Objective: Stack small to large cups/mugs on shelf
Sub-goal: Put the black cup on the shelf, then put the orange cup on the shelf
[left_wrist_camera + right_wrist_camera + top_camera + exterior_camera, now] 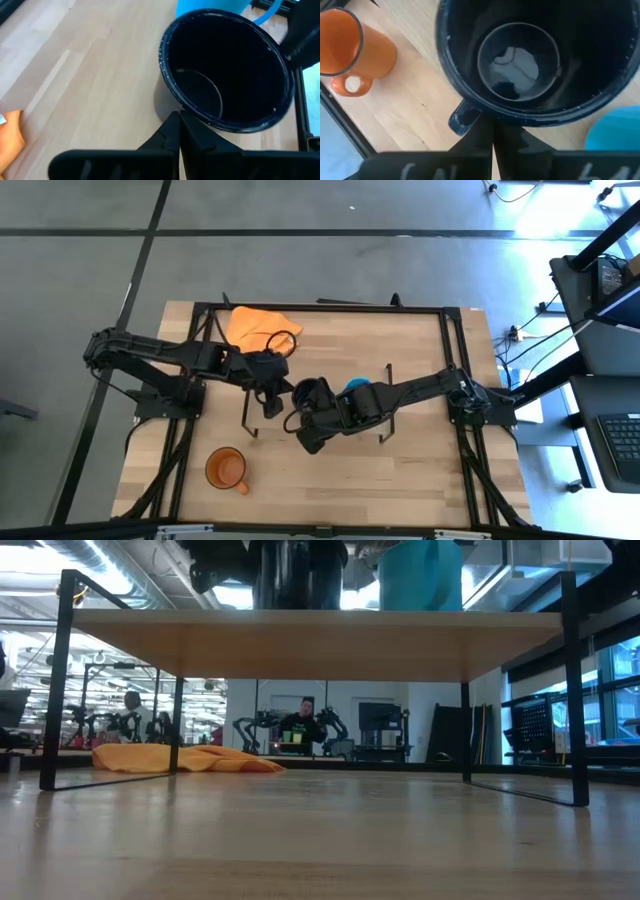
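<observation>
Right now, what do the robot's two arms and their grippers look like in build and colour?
Both arms are dark, nearly black, jointed links with thin black cables along them. The left arm and the right arm each run in from a side of the table. The left gripper and the right gripper each end in two flat, matte black fingers tapering to points. No markings are readable.

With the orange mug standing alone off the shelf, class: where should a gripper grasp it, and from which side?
Grip the orange mug by its rim wall, coming from above. It stands upright, mouth open upward, on bare table. Close on the side away from its handle, which juts toward the table's front edge.
</observation>
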You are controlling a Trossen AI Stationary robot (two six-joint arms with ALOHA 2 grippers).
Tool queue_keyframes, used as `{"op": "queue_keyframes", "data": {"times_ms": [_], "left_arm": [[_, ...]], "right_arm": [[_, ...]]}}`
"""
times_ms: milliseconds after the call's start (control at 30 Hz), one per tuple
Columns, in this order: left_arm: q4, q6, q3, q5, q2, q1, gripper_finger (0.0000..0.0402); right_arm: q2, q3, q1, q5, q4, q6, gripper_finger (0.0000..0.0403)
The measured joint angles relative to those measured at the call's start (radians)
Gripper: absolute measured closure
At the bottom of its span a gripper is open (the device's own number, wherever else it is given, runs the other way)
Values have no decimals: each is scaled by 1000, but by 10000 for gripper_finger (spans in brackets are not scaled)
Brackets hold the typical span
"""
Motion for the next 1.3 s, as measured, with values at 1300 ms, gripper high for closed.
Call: {"op": "queue_keyframes", "data": {"times_ms": [1300], "left_arm": [[-122,-169,0,93,-247,-129,401]], "right_arm": [[-164,26,66,146,-13,-4,389]]}}
